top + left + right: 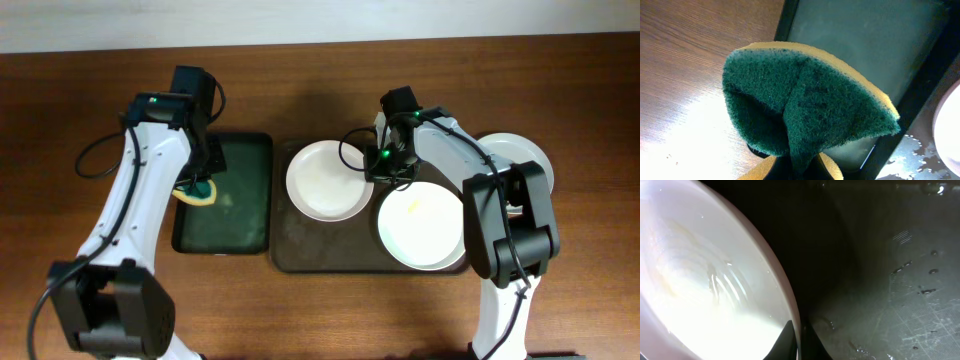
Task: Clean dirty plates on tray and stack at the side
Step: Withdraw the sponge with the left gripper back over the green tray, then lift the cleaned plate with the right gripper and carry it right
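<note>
Two white plates lie on the brown tray (285,255): the left plate (320,182) and the right plate (425,230), which has a small yellow smear. A third plate (522,150) lies on the table at the right, partly hidden by the right arm. My right gripper (383,168) is shut on the left plate's right rim; the right wrist view shows its fingers (799,342) pinching that plate's rim (700,280). My left gripper (197,190) is shut on a green and yellow sponge (805,105), held over the left edge of the dark green tray (240,195).
The dark green tray (865,40) lies left of the brown tray (900,280), whose surface is wet. Bare wooden table (685,60) lies left of the green tray. The right arm's base stands at the front right.
</note>
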### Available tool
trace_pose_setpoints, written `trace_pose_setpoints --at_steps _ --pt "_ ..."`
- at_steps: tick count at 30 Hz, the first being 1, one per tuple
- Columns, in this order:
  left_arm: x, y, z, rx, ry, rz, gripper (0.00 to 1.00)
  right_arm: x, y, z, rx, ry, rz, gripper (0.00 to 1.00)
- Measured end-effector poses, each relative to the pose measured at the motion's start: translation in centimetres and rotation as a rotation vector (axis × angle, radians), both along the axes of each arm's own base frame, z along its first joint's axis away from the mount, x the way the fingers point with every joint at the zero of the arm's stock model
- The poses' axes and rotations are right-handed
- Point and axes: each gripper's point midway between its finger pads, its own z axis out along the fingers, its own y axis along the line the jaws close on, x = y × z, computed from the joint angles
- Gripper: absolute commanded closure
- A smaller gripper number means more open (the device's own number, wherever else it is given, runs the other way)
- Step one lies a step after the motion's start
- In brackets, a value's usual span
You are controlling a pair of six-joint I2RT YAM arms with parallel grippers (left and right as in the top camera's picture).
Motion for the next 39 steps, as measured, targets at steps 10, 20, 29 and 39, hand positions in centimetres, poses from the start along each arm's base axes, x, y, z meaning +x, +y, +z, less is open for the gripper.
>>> trace_pose_setpoints --at_steps 10,20,29,39 --pt "-4.8 0.6 11.1 -0.044 -0.3 0.018 1.0 2.9 0.2 10.3 -0.019 -0.038 0.002 0.96" --pt "-4.4 1.6 8.1 0.019 -0.289 0.044 1.0 4.0 10.9 13.0 -0.079 -0.318 0.115 0.96" --pt "-3.4 1.5 5.6 0.019 -0.301 0.049 1.0 5.7 17.2 18.4 -0.456 -0.862 0.201 0.96" --pt "-3.4 2.2 5.7 0.021 -0.311 0.069 0.99 5.5 18.9 24.5 -0.881 -1.151 0.429 0.96"
